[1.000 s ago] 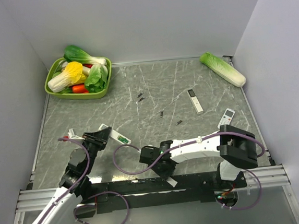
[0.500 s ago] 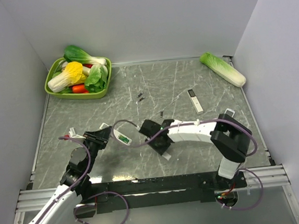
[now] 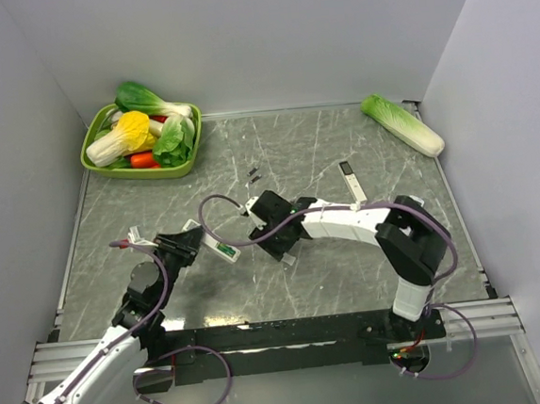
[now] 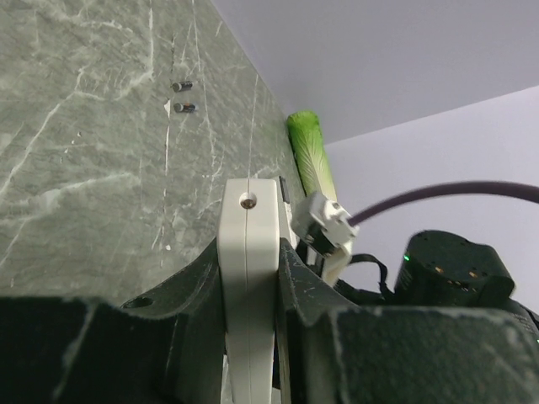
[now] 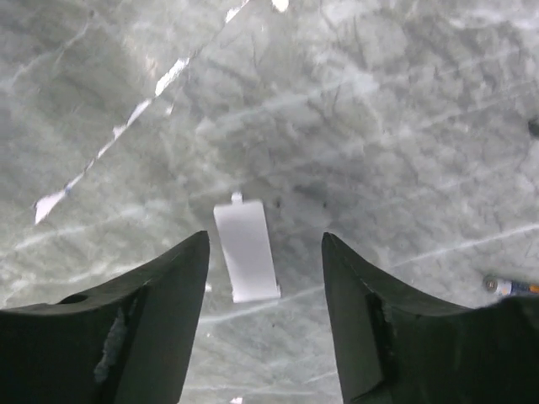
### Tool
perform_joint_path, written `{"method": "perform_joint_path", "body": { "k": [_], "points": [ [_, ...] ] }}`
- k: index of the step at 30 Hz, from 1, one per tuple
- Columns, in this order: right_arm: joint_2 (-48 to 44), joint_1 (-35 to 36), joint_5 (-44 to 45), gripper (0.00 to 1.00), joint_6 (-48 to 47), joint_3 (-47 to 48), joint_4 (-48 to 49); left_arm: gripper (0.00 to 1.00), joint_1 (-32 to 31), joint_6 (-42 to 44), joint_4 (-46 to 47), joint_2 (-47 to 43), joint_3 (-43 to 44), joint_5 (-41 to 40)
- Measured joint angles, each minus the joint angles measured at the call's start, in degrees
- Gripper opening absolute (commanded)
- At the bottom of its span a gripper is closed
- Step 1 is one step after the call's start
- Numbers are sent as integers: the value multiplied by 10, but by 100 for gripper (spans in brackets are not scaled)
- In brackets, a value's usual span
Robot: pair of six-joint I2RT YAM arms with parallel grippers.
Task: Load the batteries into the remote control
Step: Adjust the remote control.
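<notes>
Left claw (image 4: pixel 250 278) pinches the remote control (image 3: pixel 219 249) edge-up at the counter's (image 3: pixel 340 139) seven o'clock. Right claw (image 5: pixel 263 242) gapes wide and empty over the loose cover (image 5: pixel 246 257). Recess already holds green batteries, so next comes gripping the remote control with the right claw.

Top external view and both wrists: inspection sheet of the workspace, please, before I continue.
Surface: marbled table, flat.
Job's things: remote control clamped edge-on; a white cover plate lies flat on the table; green batteries not made out.
Clutter: vegetable tray far left; cabbage far right; second remote; two dark cells.
Grippers: left gripper shut on the remote control; right gripper open above the cover plate.
Cables: purple cable loops over the table beside the remote control.
Surroundings: plain walls; nothing else seen.
</notes>
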Motion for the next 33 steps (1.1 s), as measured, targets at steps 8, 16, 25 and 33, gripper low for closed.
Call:
{"method": "perform_joint_path", "body": {
  "k": [8, 16, 25, 33],
  "points": [
    [-186, 3, -62, 99, 23, -139, 100, 2, 0, 0, 49, 42, 0, 16],
    [-242, 65, -100, 100, 42, -147, 244, 2, 0, -1, 80, 57, 0, 30],
    [-148, 92, -86, 88, 45, -56, 261, 2, 0, -1, 81, 30, 0, 36],
    [-115, 108, -75, 36, 37, -24, 238, 7, 0, -3, 81, 14, 0, 38]
  ]
}}
